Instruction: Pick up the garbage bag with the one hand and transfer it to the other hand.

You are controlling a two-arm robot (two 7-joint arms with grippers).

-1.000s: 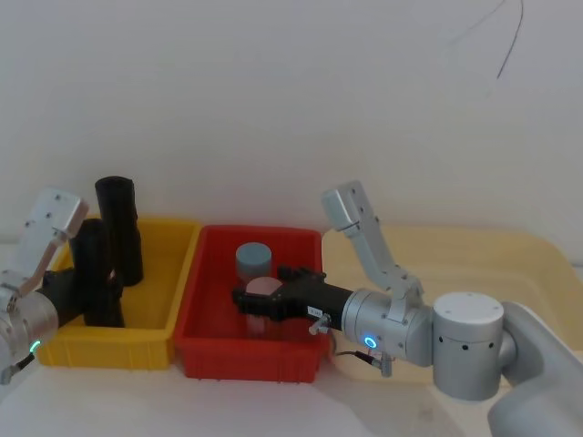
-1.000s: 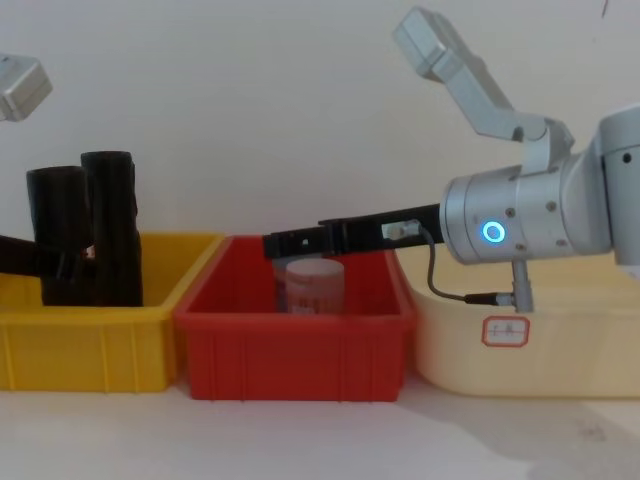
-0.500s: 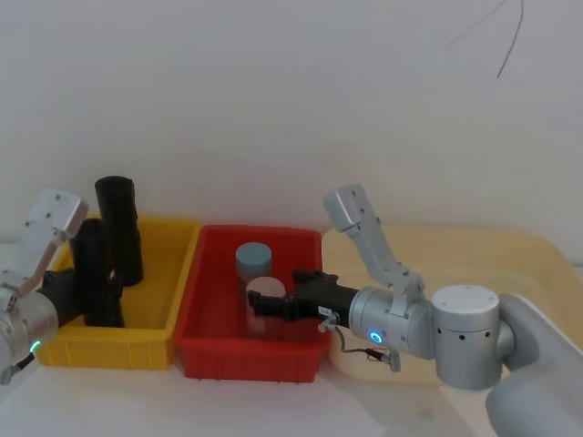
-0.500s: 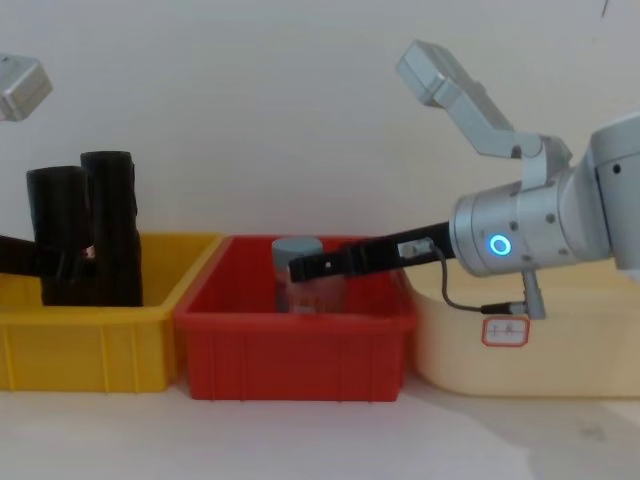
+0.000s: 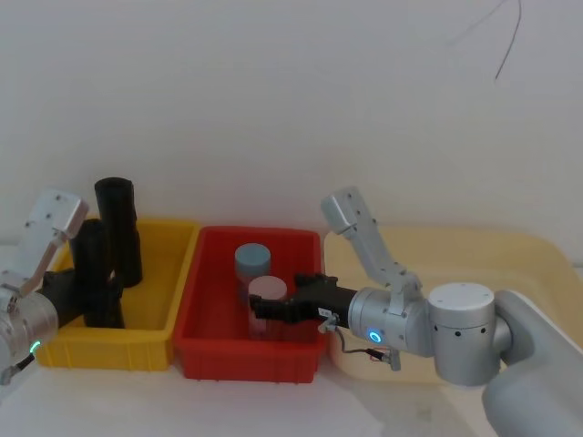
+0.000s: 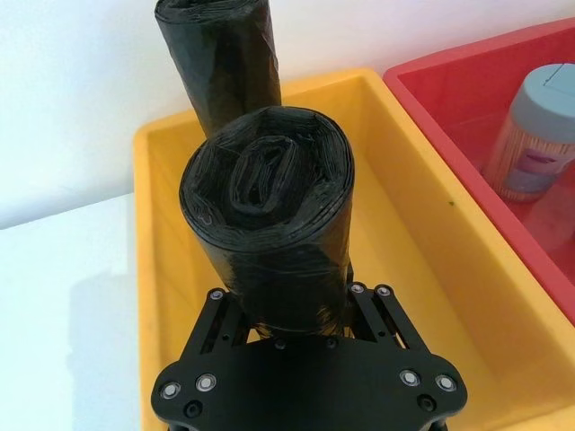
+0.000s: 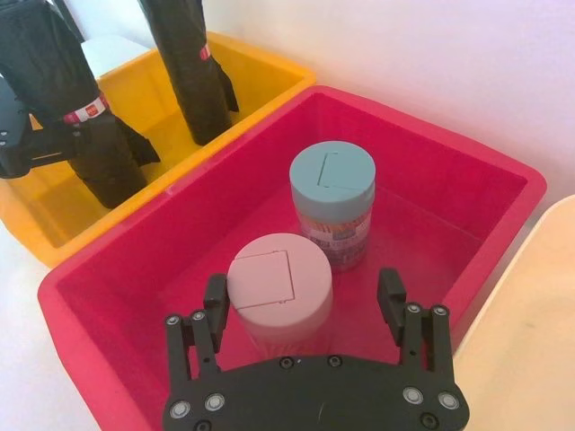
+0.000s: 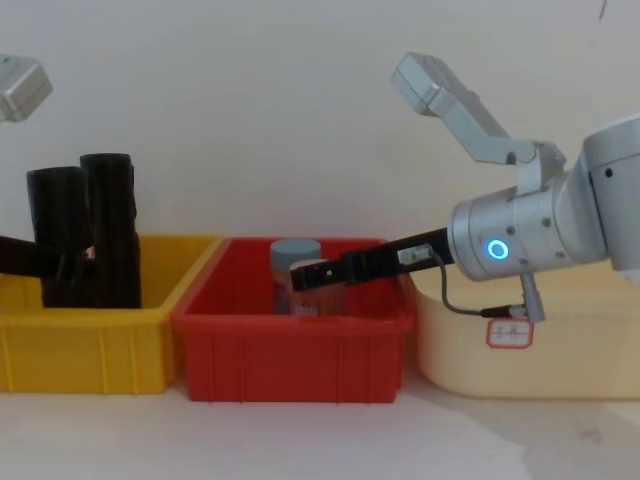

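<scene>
Garbage bag clamped by the left gripper in the yellow bin — a straight lift is advised, clear of the second roll; right gripper spread wide.

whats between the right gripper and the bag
In the head view: the pink jar at the right gripper, then the red bin's wall and the yellow bin's wall, before the bag.

The garbage bag was wrinkled black plastic film with a faint sheen, as was the second roll. The yellow bin and red bin were smooth, glossy plastic. The pink jar lid looked matt. The left end effector was matt black with shiny metal screws.
</scene>
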